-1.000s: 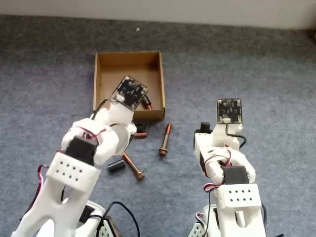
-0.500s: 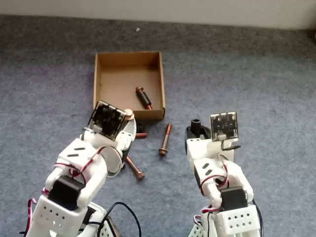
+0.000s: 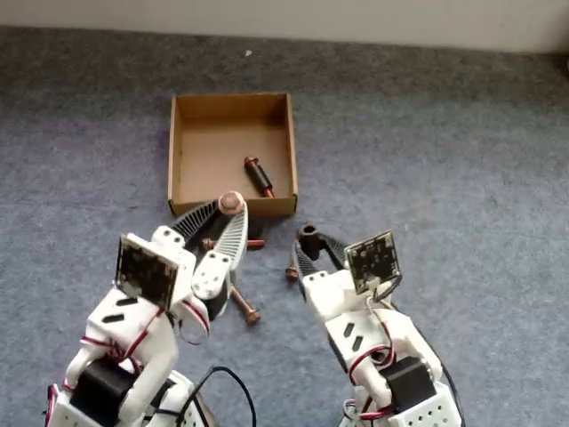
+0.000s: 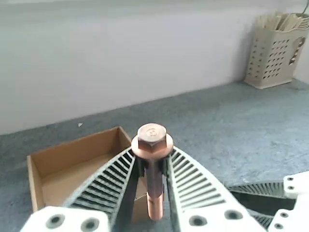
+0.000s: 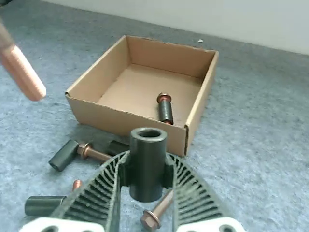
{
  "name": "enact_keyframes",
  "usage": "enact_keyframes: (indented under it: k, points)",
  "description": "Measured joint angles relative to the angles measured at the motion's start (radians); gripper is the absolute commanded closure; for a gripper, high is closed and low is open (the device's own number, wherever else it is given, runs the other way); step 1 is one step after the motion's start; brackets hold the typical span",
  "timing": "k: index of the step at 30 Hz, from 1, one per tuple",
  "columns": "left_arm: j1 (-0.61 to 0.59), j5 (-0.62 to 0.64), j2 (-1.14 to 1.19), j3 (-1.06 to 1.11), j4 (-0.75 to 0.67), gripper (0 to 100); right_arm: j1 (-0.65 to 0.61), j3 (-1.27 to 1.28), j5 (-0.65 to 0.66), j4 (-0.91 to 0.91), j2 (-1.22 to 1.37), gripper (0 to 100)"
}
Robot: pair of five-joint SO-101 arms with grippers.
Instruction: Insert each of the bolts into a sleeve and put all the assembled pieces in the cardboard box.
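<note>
My left gripper (image 3: 229, 210) is shut on a copper bolt (image 3: 232, 202), held upright just in front of the cardboard box (image 3: 178, 151). The left wrist view shows the bolt (image 4: 152, 139) head-up between the fingers of the left gripper (image 4: 152, 166), with the box (image 4: 72, 154) behind. My right gripper (image 3: 308, 242) is shut on a black sleeve (image 3: 308, 234), a little to the right of the bolt. In the right wrist view the sleeve (image 5: 147, 140) stands bore-up in the right gripper (image 5: 146, 164). One assembled piece (image 3: 259, 176) lies in the box (image 5: 140, 53).
Loose bolts (image 3: 243, 305) (image 3: 292, 269) lie on the grey carpet between the arms. The right wrist view shows three loose sleeves and three loose bolts in front of the box. A beige basket (image 4: 277, 43) stands far off.
The left arm has risen, now holding the bolt upright at the box's front wall. The right arm has swung left toward it with the sleeve.
</note>
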Motion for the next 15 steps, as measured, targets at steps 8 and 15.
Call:
enact_keyframes:
  k: [8, 15]
  points:
    - [0.091, 0.000, -0.095, 0.000, -0.003, 100, -0.143, 0.000, 0.103, -0.008, -0.005, 99.5]
    - [0.138, 0.000, -0.103, 0.005, -0.003, 100, -0.167, 0.000, 0.106, -0.089, -0.006, 99.5]
